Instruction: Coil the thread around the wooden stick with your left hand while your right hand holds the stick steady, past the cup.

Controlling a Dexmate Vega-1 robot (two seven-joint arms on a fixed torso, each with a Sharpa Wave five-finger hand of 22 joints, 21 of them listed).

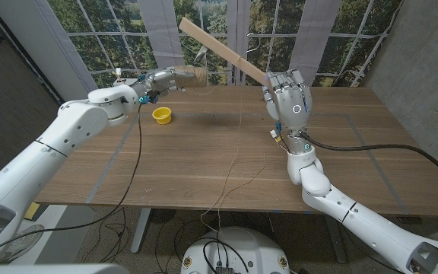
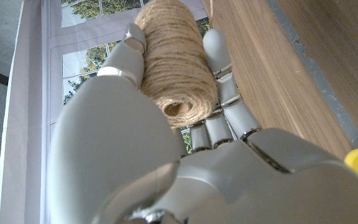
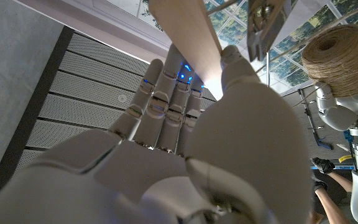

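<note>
My right hand grips a flat wooden stick above the table's right middle; the stick slants up and to the left from it. In the right wrist view the stick runs out from between the fingers. My left hand holds a spool of jute thread in the air at the back left, above and behind the yellow cup. The spool sits between the fingers in the left wrist view. A thin thread runs from the stick down onto the table and over its front edge.
The wooden table carries grey tape lines. Windows and curtains stand behind it. A black cable trails from my right wrist across the table's right side. The left hand with the spool shows far off in the right wrist view.
</note>
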